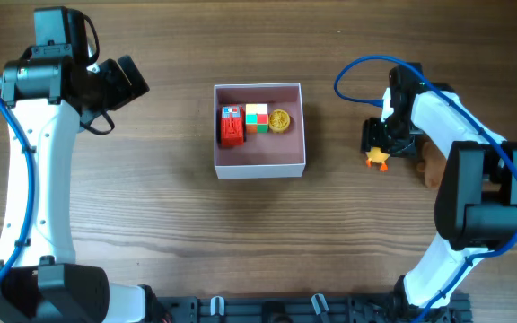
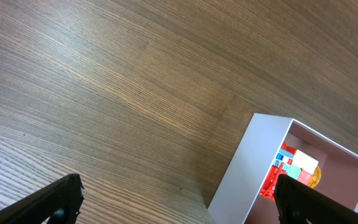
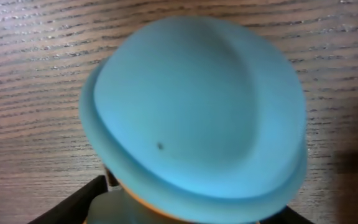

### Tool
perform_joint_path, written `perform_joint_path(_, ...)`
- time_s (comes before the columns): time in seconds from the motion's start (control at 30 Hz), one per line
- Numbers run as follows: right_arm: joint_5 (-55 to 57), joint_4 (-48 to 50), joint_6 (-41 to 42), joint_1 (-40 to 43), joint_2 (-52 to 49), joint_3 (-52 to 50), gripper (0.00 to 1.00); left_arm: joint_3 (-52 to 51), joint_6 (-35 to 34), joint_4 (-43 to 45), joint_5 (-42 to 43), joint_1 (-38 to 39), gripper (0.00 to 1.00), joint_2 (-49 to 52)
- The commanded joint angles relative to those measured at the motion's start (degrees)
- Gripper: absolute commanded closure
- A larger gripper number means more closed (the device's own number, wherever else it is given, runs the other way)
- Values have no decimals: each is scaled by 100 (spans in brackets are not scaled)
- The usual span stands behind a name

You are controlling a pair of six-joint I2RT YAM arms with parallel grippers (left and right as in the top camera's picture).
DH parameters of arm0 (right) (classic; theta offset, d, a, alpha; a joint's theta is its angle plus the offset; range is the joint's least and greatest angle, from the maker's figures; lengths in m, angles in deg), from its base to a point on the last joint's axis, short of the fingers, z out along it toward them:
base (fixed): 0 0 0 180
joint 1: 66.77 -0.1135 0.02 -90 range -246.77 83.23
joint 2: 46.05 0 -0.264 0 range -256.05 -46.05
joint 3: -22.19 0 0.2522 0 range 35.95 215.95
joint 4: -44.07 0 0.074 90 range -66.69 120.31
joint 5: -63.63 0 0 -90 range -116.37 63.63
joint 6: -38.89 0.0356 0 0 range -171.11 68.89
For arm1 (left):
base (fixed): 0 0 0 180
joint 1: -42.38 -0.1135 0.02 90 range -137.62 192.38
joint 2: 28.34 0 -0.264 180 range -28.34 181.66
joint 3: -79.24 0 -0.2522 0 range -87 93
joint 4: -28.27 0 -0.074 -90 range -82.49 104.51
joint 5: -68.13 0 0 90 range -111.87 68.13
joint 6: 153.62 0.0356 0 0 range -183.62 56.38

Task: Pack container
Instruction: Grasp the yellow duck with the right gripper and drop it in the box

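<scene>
Picking step: the right gripper (image 1: 380, 144) sits over a blue-capped toy (image 3: 191, 112) well right of the container (image 1: 258, 168), jaw closure seemingly hidden, so I cannot tell; next comes lifting it across, while the left gripper (image 1: 131, 77) gapes empty.

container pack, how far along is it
Done: a red toy, a colour-block cube and a yellow disc lie in the container. In hand: the right gripper is at a blue-hatted toy on the table; grip unclear. Remaining: that toy goes in. The left gripper is open.
</scene>
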Motion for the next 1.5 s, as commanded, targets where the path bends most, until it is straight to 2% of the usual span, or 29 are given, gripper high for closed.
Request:
perform_joint_path(0.0, -116, 0, 7, -37, -225, -63, 49, 20, -74, 13, 94, 17, 0, 22)
perform_joint_path(0.1, -116, -2, 7, -35, -170, -55, 61, 20, -74, 13, 92, 17, 0, 22)
perform_joint_path(0.17, -116, -2, 7, -37, -68, -55, 65, 20, -74, 11, 92, 17, 0, 22)
perform_joint_path(0.2, -114, 7, -2, -37, 28, -52, 70, 20, -74, 11, 92, 17, 0, 22)
perform_joint_path(0.3, -116, 2, -4, -37, 424, 20, 92, 20, -74, 11, 92, 17, 0, 22)
perform_joint_path(0.33, -116, -13, 0, -50, 597, 68, 95, 20, -74, 11, 92, 17, 0, 22)
perform_joint_path(0.53, -114, -114, 0, -549, 1779, 339, 96, 20, -76, 13, 92, 17, 0, 22)
perform_joint_path(0.63, -50, -55, 142, -1303, 2446, 542, 96, 20, -74, 13, 92, 17, 0, 22)
perform_joint_path(0.77, 579, 387, 627, -2522, 2743, 763, 96, 20, -76, 13, 92, 17, 0, 22)
perform_joint_path(0.9, 944, 1128, 1147, -3279, 2404, 780, 96, 20, -76, 13, 131, 17, 0, 22)
perform_joint_path(1.07, 946, 1539, 1838, -3342, 1515, 780, 96, 20, -76, 15, 133, 17, 0, 22)
perform_joint_path(1.27, 678, 1539, 1858, -3342, 535, 780, 96, 20, -76, 39, 133, 17, 0, 22)
perform_joint_path(1.43, 656, 1506, 1860, -3329, 125, 780, 95, 20, -76, 57, 133, 17, 0, 22)
perform_joint_path(1.47, 656, 1473, 1860, -3294, 63, 778, 91, 20, -76, 57, 133, 17, 0, 22)
